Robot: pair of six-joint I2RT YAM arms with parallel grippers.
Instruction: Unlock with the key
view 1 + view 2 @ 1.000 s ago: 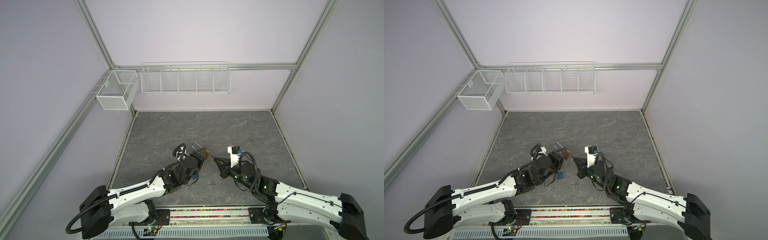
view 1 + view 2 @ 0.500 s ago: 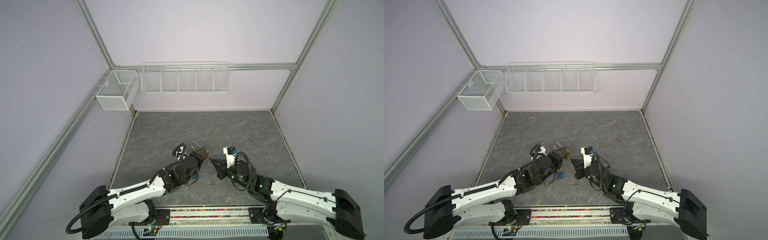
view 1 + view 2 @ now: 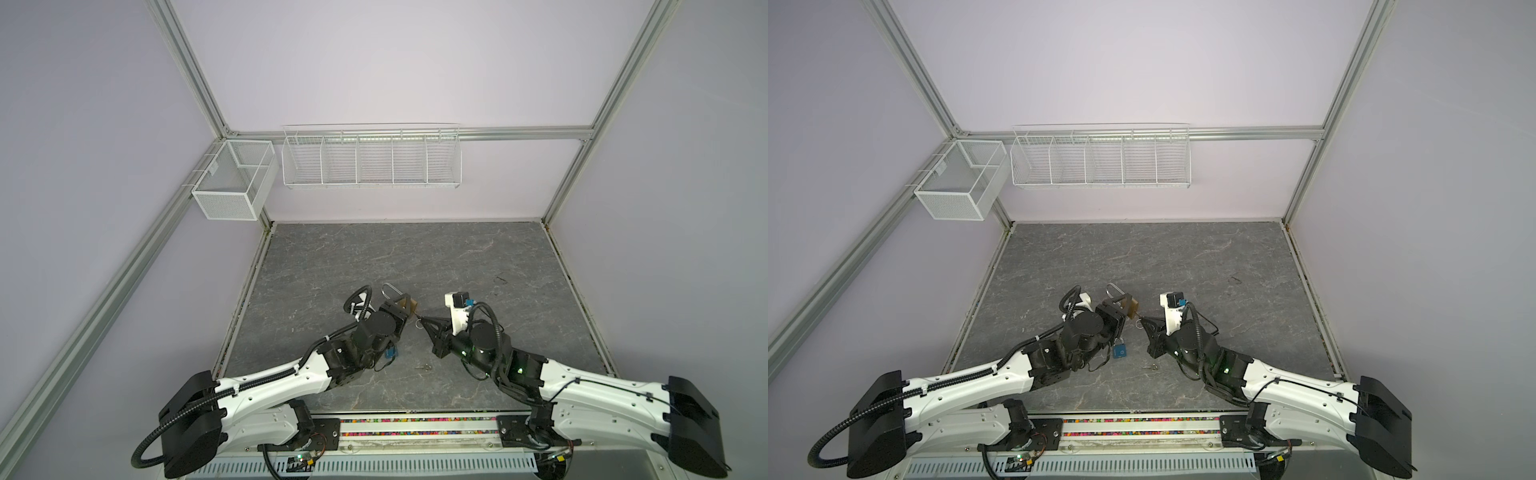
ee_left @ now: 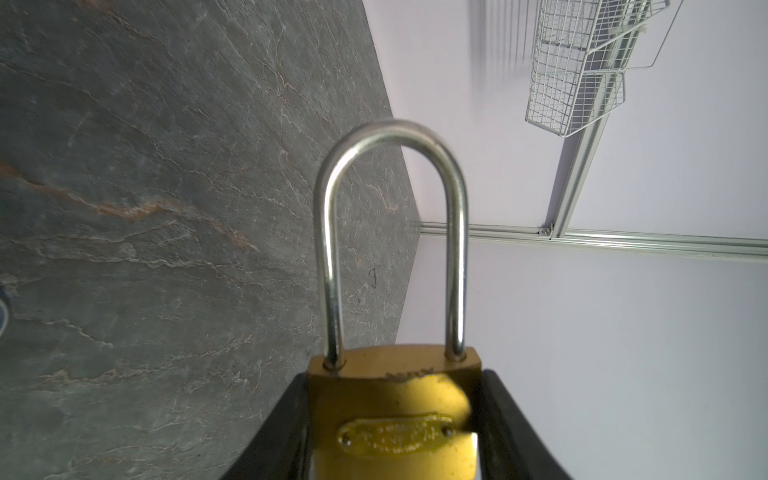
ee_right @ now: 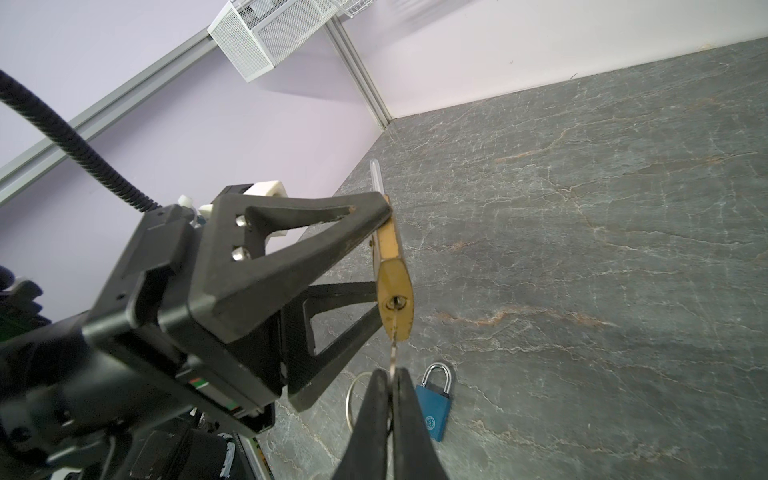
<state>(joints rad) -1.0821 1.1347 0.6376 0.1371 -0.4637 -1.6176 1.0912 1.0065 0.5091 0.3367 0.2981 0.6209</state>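
Key [image 5: 393, 353] in right pincer [image 5: 390, 372], nearer padlock [image 5: 397, 286]

In the left wrist view the brass padlock [image 4: 395, 411] is cut off by the picture's edge past its nameplate [image 4: 395, 434], whose lettering is too blurred to read. In the right wrist view the bow of the key [image 5: 393, 351] is hidden between the fingers [image 5: 370, 415] of the right gripper [image 5: 391, 372]; whether its tip touches the padlock cannot be told. In both top views a metal piece [image 3: 424, 366] near the front edge of the tabletop [image 3: 415, 257] is too small to name.
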